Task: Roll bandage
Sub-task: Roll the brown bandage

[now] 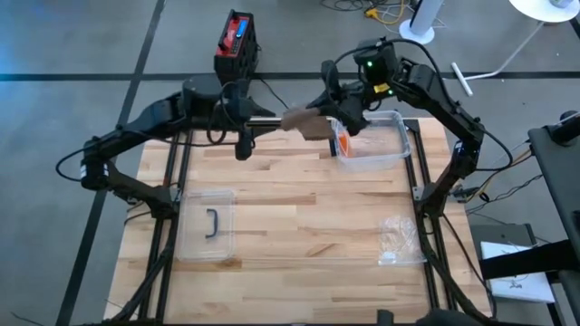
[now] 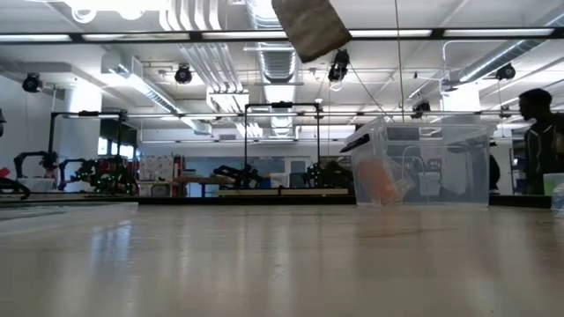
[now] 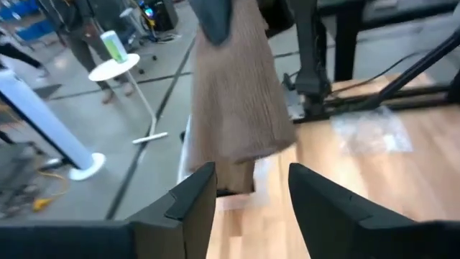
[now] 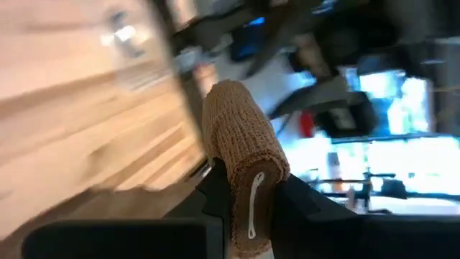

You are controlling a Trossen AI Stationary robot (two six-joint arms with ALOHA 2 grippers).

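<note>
You've got the bandage (image 4: 241,155) up off the table, held by the right gripper (image 4: 248,188), whose fingers are clamped tight on the rolled end; the metal clip on the roll sits right between them in the right wrist view. From that grip a flat tan strip hangs free toward the left gripper (image 3: 251,191). In the left wrist view the loose end drops just ahead of and partly between the left fingers (image 3: 192,201), which stand apart w/ a clear gap. No firm pinch on the cloth visible there, so treat the left as open, not yet gripping.

Both grippers sit close together in the high view, above the far edge of the table (image 1: 299,208), w/ the clear bin (image 1: 397,145) just beyond the right gripper. The bin's lid (image 1: 207,225) and a crumpled plastic wrapper (image 1: 397,237) lie well away from both, nearer the front edge.

Progress, as a judgement: early-to-mid. Part of the bandage looks wound already, since there's a compact roll in the right fingers, but a good stretch is loose. What's left: left fingers need to take the free end, then wind it in, then set the roll down. Can't tell how long the tail is.
</note>
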